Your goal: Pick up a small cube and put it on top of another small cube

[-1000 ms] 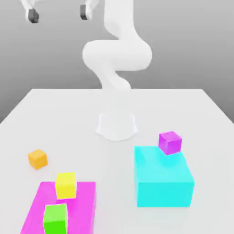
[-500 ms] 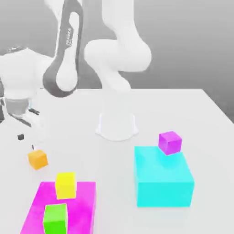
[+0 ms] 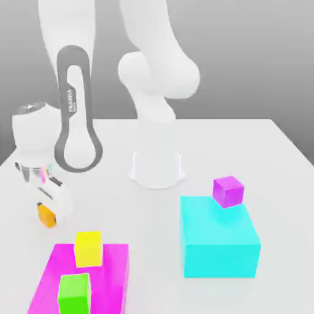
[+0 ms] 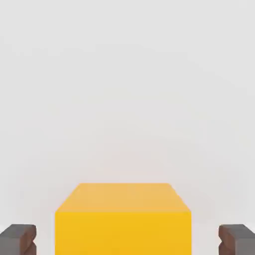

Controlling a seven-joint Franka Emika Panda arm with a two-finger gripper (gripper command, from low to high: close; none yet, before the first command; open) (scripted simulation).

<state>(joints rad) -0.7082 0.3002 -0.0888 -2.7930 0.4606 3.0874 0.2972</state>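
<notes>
Tool [image 4: 127,241] astride orange cube [image 4: 123,219], pads [image 4: 18,239] apart from sides, nothing held; I fear uneven closing twists cube on table [image 3: 245,147].

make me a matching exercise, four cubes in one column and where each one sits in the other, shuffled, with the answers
Things:
1. orange cube
2. yellow cube
3. purple cube
4. green cube

Places:
A. on the back corner of the cyan block
B. on the white table, under the gripper
C. on the magenta slab, at its near end
D. on the magenta slab, at its far end

Pairs: 1-B, 2-D, 3-A, 4-C
</notes>
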